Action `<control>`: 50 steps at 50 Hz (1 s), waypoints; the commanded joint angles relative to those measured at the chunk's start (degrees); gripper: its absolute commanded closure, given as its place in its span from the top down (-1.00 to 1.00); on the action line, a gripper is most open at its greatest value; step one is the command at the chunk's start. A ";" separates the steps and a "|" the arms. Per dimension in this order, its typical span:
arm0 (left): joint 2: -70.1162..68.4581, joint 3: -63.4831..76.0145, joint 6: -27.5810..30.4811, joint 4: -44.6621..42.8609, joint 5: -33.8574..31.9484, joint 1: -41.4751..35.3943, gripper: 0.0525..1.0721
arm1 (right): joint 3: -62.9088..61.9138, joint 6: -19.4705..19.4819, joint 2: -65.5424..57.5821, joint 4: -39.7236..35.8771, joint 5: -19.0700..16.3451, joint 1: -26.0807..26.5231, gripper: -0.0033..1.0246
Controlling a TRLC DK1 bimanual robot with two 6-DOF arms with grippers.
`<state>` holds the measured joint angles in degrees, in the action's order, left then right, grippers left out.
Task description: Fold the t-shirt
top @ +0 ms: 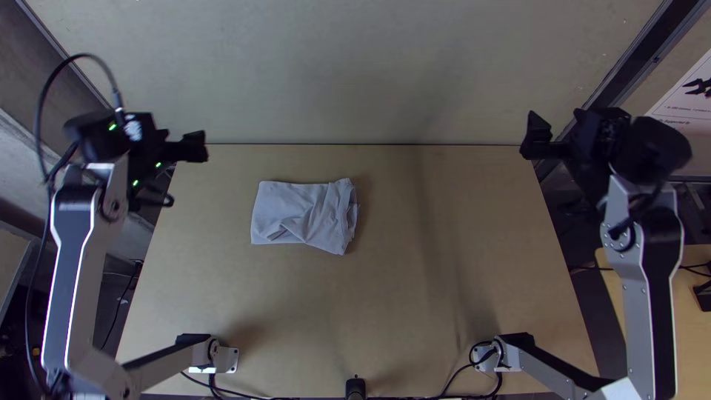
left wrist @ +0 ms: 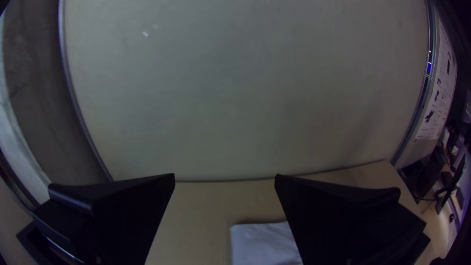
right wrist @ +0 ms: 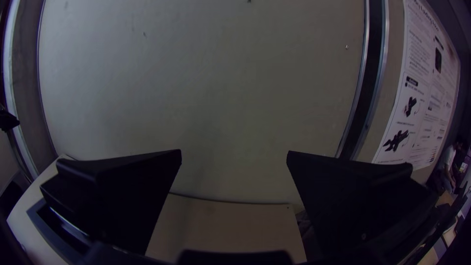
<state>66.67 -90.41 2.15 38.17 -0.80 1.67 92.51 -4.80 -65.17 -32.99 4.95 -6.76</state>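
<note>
Top view: our left pincer (left wrist: 224, 176), parted and empty like our farther right pincer (right wrist: 234, 151), sits beyond and left of the crosswise-lying t-shirt (top: 296, 211).

Silver-grey arms (top: 637, 311) carry black joints (top: 656, 152) and cables (top: 38, 133).

No words or numbers can be read with certainty. A white printed poster (right wrist: 427, 88) is on the beige wall panel (right wrist: 386, 98) beyond the dark metal post (right wrist: 371, 73); it bears a heading, rows of small print and black device drawings (right wrist: 396, 141), the small print too tiny to make out.
</note>
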 commanded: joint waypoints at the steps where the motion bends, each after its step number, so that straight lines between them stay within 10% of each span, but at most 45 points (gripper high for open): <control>1: -8.23 7.88 2.77 -3.37 0.01 2.20 0.91 | -0.58 -1.35 4.70 1.26 -0.03 -0.53 0.92; 50: -67.03 67.12 4.09 -31.49 -0.61 3.78 0.90 | -61.13 -7.51 53.92 36.25 0.06 -0.71 0.92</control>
<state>3.75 -27.81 4.29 7.79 -1.02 5.74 36.36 -11.00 -14.22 1.10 4.97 -7.11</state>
